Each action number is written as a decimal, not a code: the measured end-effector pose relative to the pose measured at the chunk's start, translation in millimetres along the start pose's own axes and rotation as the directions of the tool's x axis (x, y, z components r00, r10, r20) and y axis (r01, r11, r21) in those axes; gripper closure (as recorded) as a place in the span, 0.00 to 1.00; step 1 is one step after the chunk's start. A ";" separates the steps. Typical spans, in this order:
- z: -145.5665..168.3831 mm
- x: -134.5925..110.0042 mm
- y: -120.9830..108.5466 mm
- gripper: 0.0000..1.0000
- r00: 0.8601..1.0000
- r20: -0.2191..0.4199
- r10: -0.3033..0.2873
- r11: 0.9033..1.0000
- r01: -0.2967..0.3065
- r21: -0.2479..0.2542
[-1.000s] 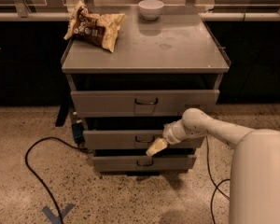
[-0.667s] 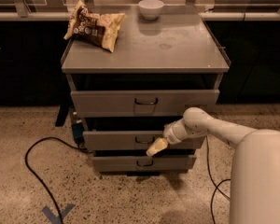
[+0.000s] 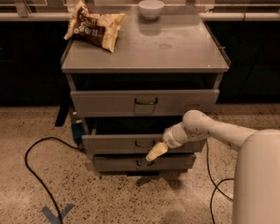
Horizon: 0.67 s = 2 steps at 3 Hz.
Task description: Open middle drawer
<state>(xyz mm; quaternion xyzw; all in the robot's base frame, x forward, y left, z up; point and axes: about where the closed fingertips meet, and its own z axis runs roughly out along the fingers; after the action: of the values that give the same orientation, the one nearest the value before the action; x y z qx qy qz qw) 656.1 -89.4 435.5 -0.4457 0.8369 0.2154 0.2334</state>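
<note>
Gripper (image 3: 156, 151), cream-tipped, at the end of my white arm (image 3: 210, 130): it sits against the front of the wide, shallow grey metal middle drawer (image 3: 109, 144), just right of and slightly below that drawer's small dark wire handle (image 3: 144, 143). It is wide open, but I cannot tell whether it hooks the handle or only lies beside it.

- I come in from the right of the middle drawer and angle down-left. My guess is that this keeps my arm out of the drawer's path when it slides toward me.
- The middle drawer is second of three in the grey metal cabinet (image 3: 177, 48). A dark gap shows above its front. I judge it may be out a little, but not far.
- Above the middle drawer is the taller-fronted top drawer (image 3: 102, 102), with a recessed plate under its handle. It is not my target.
- Directly below the middle drawer is the narrow lowest drawer (image 3: 116, 163).
- Well above the middle drawer, on the cabinet top, are a crumpled brown and yellow snack bag (image 3: 94, 26) to the left and a small white bowl (image 3: 151, 8) at the back. Both are clear of my work.
- Left of the middle drawer, a black cable (image 3: 32, 164) loops on the speckled floor.

Next: keep pulling the drawer straight outward. Risk: slipping off so thin a wire.
</note>
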 end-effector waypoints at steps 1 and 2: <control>-7.9 8.3 16.3 0.00 1.000 -0.019 0.006 1.000 -0.006 -0.024; -6.9 8.9 17.0 0.00 1.000 -0.019 0.006 1.000 -0.007 -0.026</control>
<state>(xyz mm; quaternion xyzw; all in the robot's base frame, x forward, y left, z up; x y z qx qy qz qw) 636.0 -90.5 438.5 -0.4480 0.8377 0.2227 0.2192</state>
